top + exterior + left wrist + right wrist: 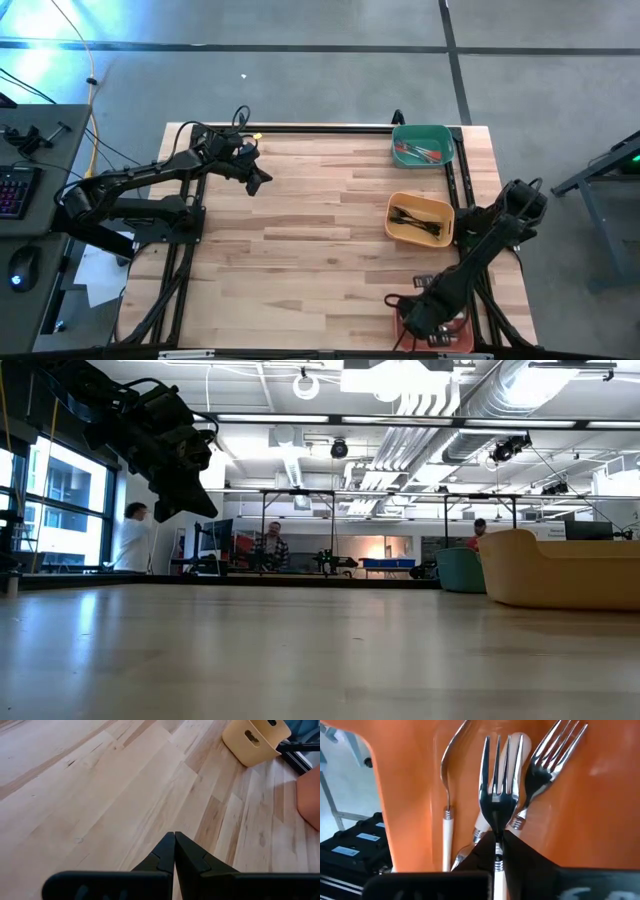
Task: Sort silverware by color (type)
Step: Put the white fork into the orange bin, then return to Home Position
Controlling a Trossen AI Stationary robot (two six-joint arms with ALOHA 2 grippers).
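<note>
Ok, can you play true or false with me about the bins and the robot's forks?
1. The yellow bin holds black-handled utensils. True.
2. The right gripper has its jaws shut on a white-handled fork over the orange bin. True.
3. The left gripper is carrying a spoon. False: its jaws are shut and empty, above bare table.
4. The teal bin holds white-handled utensils. False: they are red-orange.
</note>
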